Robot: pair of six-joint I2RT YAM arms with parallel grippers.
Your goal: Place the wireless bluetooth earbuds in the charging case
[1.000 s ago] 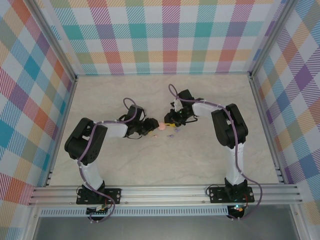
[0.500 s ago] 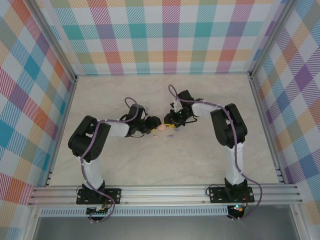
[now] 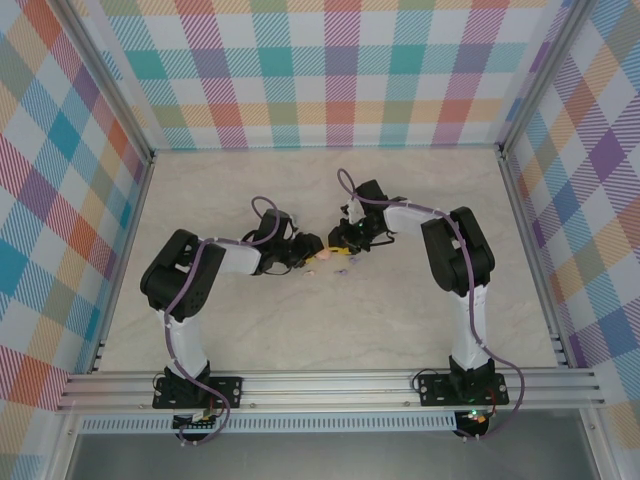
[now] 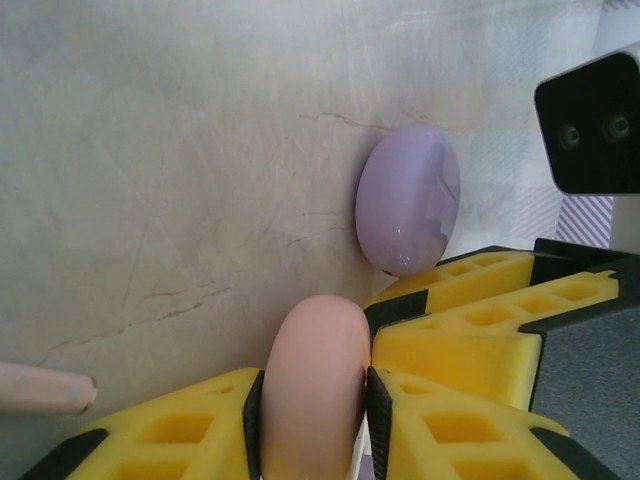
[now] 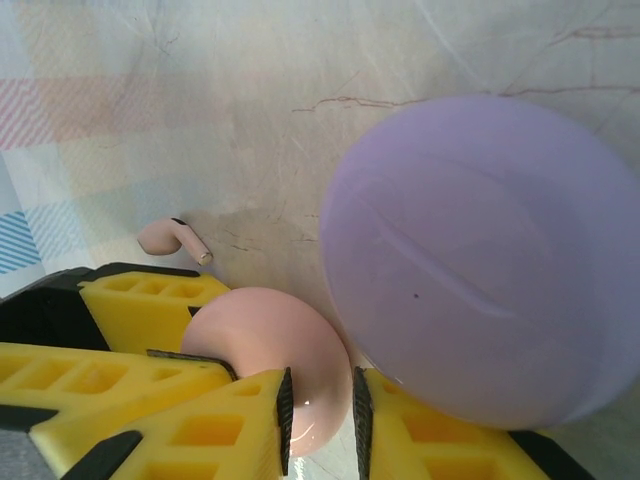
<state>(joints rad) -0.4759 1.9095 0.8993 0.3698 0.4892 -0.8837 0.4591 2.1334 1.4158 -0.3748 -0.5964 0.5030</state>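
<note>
Left arm (image 3: 225,258) has edged inward; left jaws and right jaws both clamp, apparently, one pink case (image 4: 310,390).

The counter (image 3: 300,330) is cream, marbled with thin brown veins. The walls (image 3: 340,70) carry a pastel plaid of teal, pink, orange, purple and yellow. The left tool (image 4: 312,425) and the right tool (image 5: 320,415) are yellow with black edging. The arms (image 3: 455,250) are black and white, trailed by purple cables (image 3: 345,183). The pink charging case (image 4: 310,345) is a pale shade, the lilac charging case (image 4: 408,200) glossy. One earbud (image 5: 168,237) is pale pink.
</note>
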